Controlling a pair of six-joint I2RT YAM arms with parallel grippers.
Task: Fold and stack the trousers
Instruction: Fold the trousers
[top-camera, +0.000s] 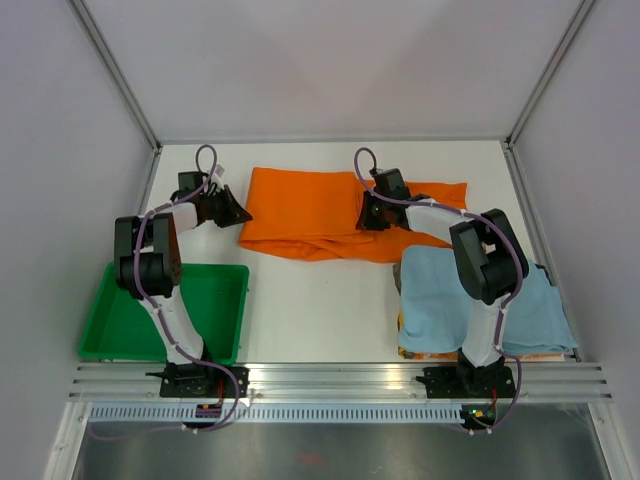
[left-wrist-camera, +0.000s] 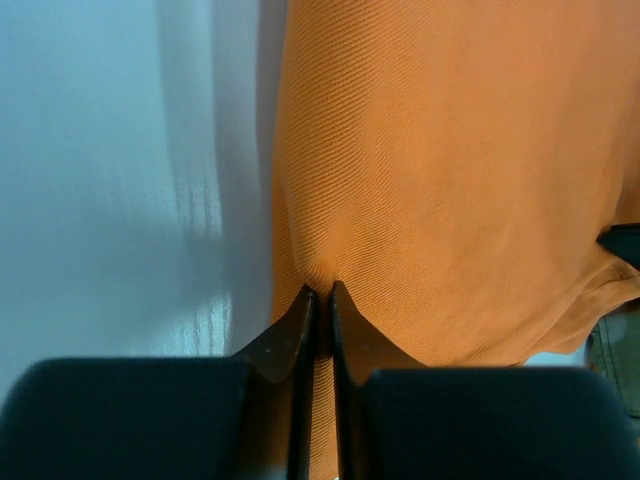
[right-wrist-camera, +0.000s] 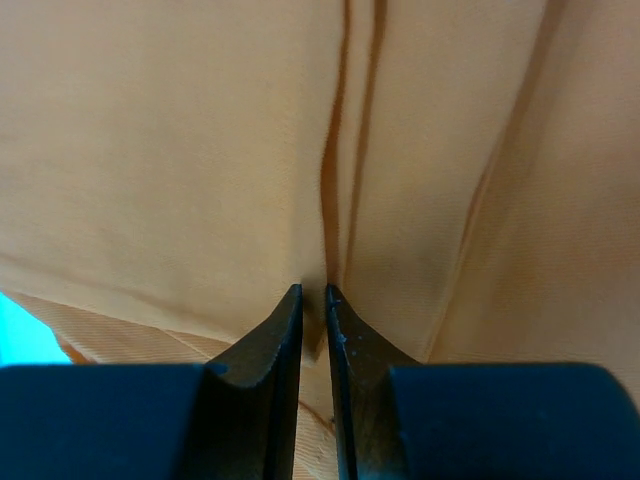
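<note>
Left wrist view: left gripper (left-wrist-camera: 320, 292) is clamped on the edge of the trousers (left-wrist-camera: 450, 170); right wrist view: right gripper (right-wrist-camera: 312, 292) is nipping a crease between its tips.

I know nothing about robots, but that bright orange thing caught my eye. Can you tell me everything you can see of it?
The trousers are plain bright orange, in a soft, finely ribbed fabric. They lie flat and sideways across the far part of the white table, loosely folded so that layers overlap, with a few creases. The left pincer pinches their left edge, and the right pincer nips a fold further right. Their near right corner reaches the light blue cloth.
</note>
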